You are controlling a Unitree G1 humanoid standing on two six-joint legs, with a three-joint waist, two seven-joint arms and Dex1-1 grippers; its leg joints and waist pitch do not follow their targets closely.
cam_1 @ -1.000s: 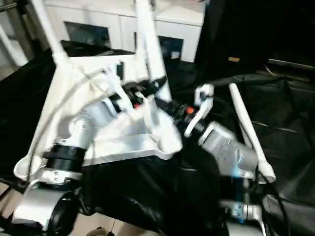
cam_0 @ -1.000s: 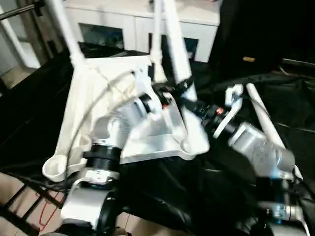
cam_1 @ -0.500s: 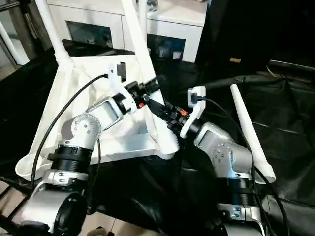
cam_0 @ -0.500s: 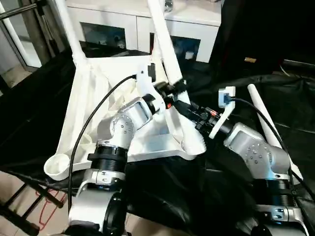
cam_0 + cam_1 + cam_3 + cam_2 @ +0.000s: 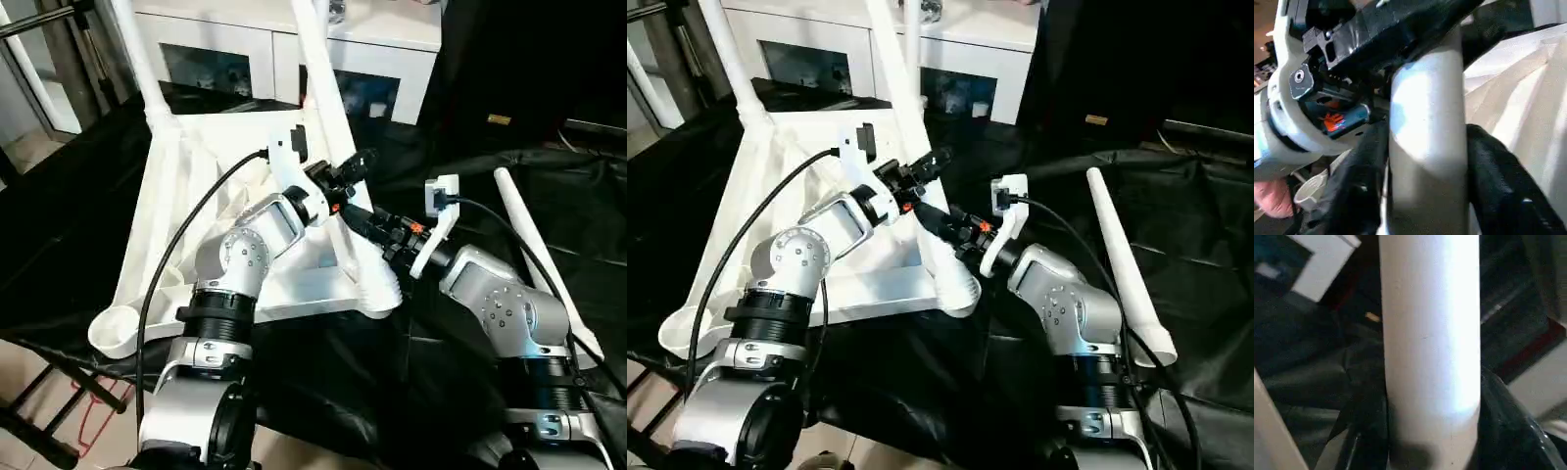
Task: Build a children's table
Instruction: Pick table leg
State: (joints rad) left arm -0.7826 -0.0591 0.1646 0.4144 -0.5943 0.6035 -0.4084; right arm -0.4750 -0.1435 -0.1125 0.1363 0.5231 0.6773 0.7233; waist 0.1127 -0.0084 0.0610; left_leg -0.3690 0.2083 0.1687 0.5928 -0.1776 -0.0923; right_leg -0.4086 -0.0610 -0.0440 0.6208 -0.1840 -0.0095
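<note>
The children's table top (image 5: pixel 157 215) lies upside down on black cloth, its ribbed underside facing up. One white leg (image 5: pixel 132 49) stands in the far left corner and another leg (image 5: pixel 909 29) rises at the far right corner. A third leg (image 5: pixel 318 69) leans over the near right corner, its lower end at that corner's socket. My left gripper (image 5: pixel 350 168) is shut on this leg, which sits between black fingers (image 5: pixel 1369 431). Just below it my right gripper (image 5: pixel 367 223) is shut on the same leg (image 5: pixel 1427 147). A loose leg (image 5: pixel 534 250) lies on the cloth at the right.
A white cabinet with glass doors (image 5: pixel 255 49) stands right behind the table top. A dark panel (image 5: pixel 529 69) rises at the back right. The near left corner socket (image 5: pixel 113 328) lies close to the edge of the black cloth (image 5: pixel 323 392), with floor and a metal frame below.
My left gripper has closed in on the leaning leg. The leg's lower end has shifted a little toward the near right corner socket. The head camera has settled after moving.
</note>
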